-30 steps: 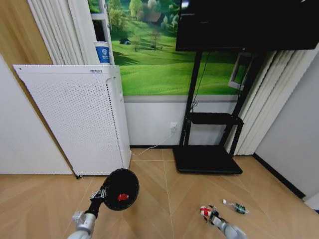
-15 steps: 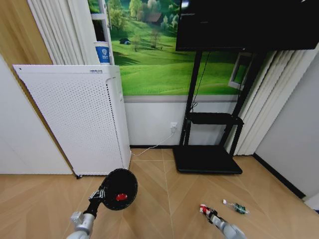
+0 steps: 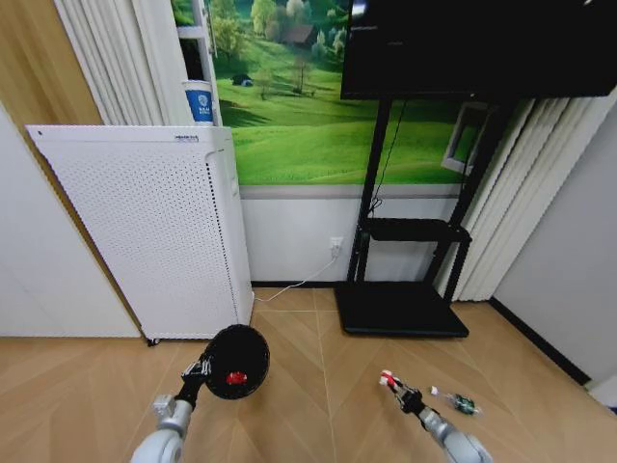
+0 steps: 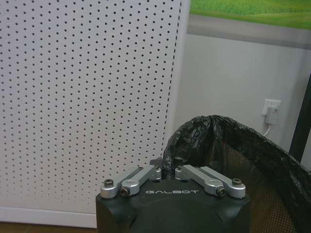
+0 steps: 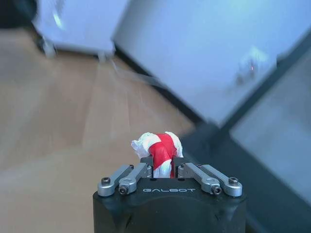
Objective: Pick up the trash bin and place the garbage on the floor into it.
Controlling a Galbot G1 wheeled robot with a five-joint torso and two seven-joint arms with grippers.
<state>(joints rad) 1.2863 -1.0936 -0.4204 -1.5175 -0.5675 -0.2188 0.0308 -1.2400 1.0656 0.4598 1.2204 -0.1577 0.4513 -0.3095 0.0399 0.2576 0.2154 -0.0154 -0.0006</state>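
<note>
In the head view, the left end effector (image 3: 200,367) holds the trash bin (image 3: 236,361) by its rim, low over the wooden floor (image 3: 318,386), just in front of the white perforated appliance (image 3: 145,227). The bin is tipped so its mouth faces the camera, and a red wad (image 3: 235,377) lies inside it. To the right, the right end effector (image 3: 395,387) carries a red-and-white wrapper (image 3: 387,378) above the floor. A slim green-and-white bottle-like piece (image 3: 457,401) lies on the floor just beside that arm, on its right.

In the left wrist view, the left end effector (image 4: 167,171) is closed tight on the bin's edge, pinching the black liner bag (image 4: 194,133) that folds over the mesh rim. The perforated panel (image 4: 87,97) stands close behind, with a wall socket (image 4: 271,108) farther off.

In the right wrist view, the right end effector (image 5: 163,166) is clamped on the crumpled wrapper (image 5: 158,148), which sticks out past its fingertips; floor and wall behind are blurred.
</note>
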